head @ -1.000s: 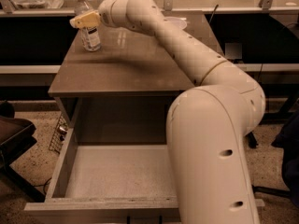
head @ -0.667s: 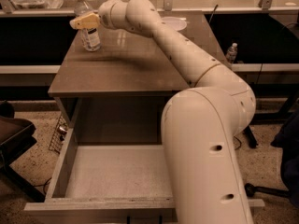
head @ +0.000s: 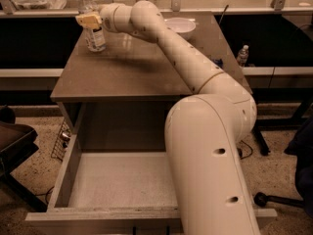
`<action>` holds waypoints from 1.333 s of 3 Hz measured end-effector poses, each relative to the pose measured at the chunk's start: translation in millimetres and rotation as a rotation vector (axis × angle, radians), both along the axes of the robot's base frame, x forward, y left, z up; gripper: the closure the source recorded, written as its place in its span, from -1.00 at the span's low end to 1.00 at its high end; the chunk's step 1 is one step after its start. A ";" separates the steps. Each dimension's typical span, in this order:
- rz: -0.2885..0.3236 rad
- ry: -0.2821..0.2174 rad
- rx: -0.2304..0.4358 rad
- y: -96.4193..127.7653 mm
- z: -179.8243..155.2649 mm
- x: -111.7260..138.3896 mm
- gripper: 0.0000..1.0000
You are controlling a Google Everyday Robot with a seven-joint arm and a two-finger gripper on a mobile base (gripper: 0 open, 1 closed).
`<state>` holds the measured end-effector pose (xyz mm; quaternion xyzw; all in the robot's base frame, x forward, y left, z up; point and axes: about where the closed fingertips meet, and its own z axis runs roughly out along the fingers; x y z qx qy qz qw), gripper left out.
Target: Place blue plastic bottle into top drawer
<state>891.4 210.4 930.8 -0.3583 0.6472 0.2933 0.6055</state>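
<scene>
speckled floor (head: 279, 170) | brown table (head: 132, 67) | dark chair (head: 12, 141) left | gripper (head: 89, 20) over table's far-left corner

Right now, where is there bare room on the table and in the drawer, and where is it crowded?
Free: the near half of the table, in front of the arm, and the top drawer's floor left of the arm. Crowded: the far edge, with the gripper at the blue plastic bottle left and a white bowl right.

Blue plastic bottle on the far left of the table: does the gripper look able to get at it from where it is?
Probably yes. The gripper sits right against the blue plastic bottle, around mid-height, with nothing between them; the white bowl stands well off to the side.
</scene>
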 end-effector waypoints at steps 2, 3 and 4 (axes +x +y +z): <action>0.011 0.005 0.005 7.5 -2.9 -1.3 0.86; 0.014 0.007 0.005 9.7 -3.8 -1.8 1.00; 0.027 -0.003 0.015 11.1 10.1 0.7 1.00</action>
